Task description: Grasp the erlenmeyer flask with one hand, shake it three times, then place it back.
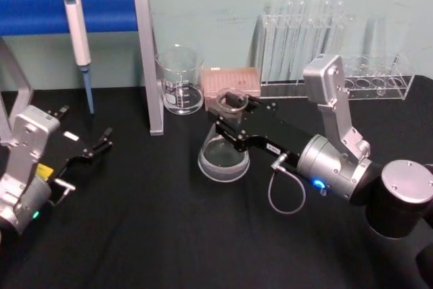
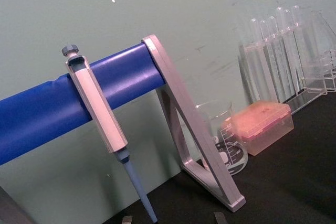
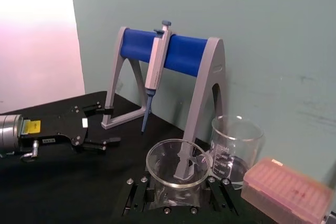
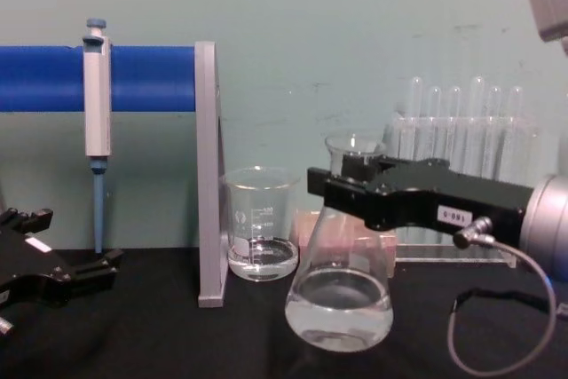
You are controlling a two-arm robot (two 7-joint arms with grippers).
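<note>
The right hand (image 1: 231, 108) reaches in from 4 o'clock and is clamped on the narrow neck of the erlenmeyer flask (image 1: 221, 159), just under the flared rim. We read that as the sensible hold: the neck is the one part slim enough for the fingers to span, and the flare above stops the glass slipping down. The flask is held upright near the middle of the table (image 1: 155, 235), with a shallow pool of clear liquid (image 4: 338, 308) in its wide base, so the shaking will need to stay gentle enough not to slosh it. We cannot tell whether the base rests on the table or hangs just clear of it. The beaker (image 1: 181, 79) sits near at 11 o'clock of the flask and the pink tip box (image 1: 233, 80) just behind at 12 o'clock, so we judge any swing should stay small. The left hand (image 3: 113, 125) lies parked at 9 o'clock, fingers apart and empty, well apart from the flask.
</note>
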